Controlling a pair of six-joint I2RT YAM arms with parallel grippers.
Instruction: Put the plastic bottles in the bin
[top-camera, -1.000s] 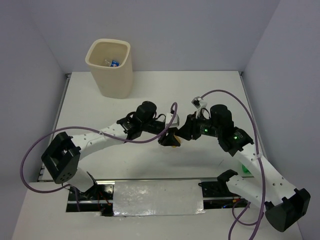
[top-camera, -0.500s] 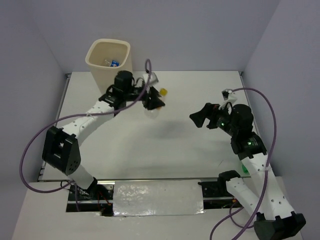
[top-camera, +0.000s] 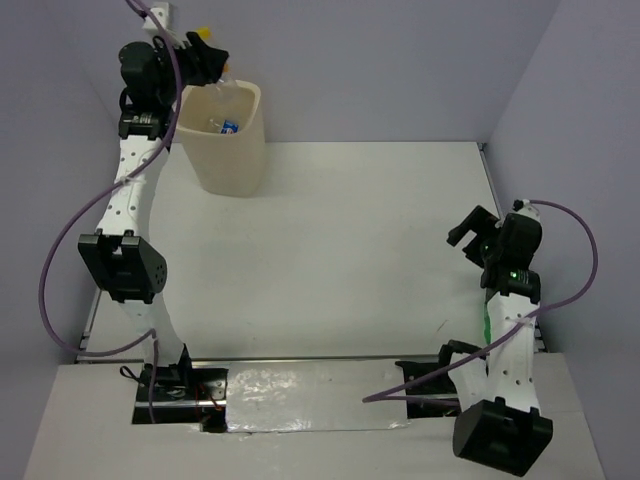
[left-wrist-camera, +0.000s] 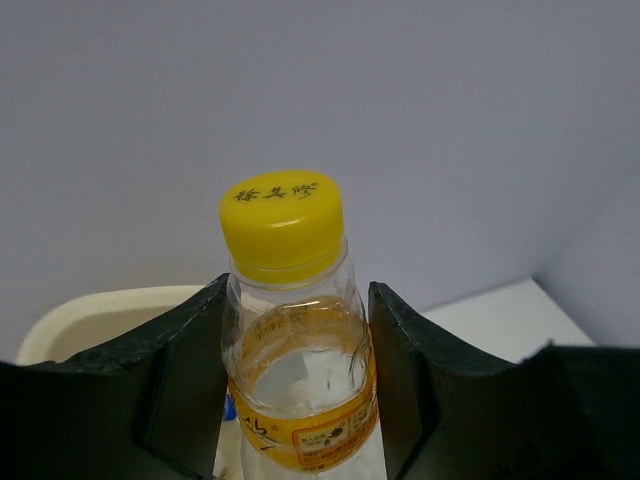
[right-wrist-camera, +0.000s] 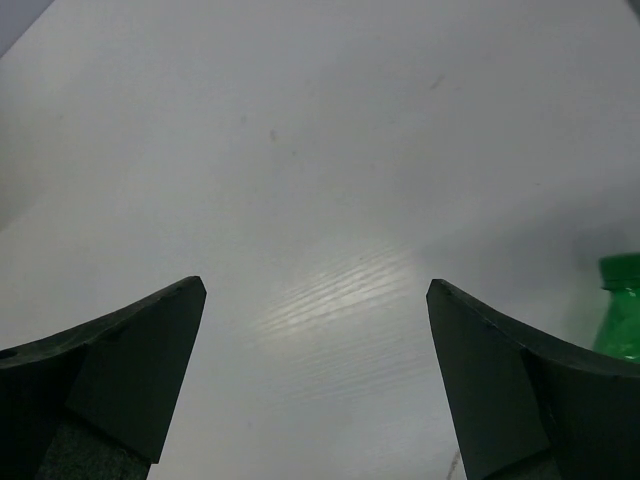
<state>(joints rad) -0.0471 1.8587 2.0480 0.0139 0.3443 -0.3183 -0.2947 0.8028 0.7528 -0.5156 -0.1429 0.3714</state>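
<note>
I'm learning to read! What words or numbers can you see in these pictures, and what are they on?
Cap on the bottle: three dark Chinese-style characters, too blurred to quote.
Its label: small print, too small to read.
Blue label in the bin: too small to read.
Nothing else has writing.

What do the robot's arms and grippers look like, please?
The left arm and right arm have white links joined by black joints. The left gripper and right gripper are black, with two wedge-shaped fingers. Purple cables loop along both; a green light glows on the right one.
</note>
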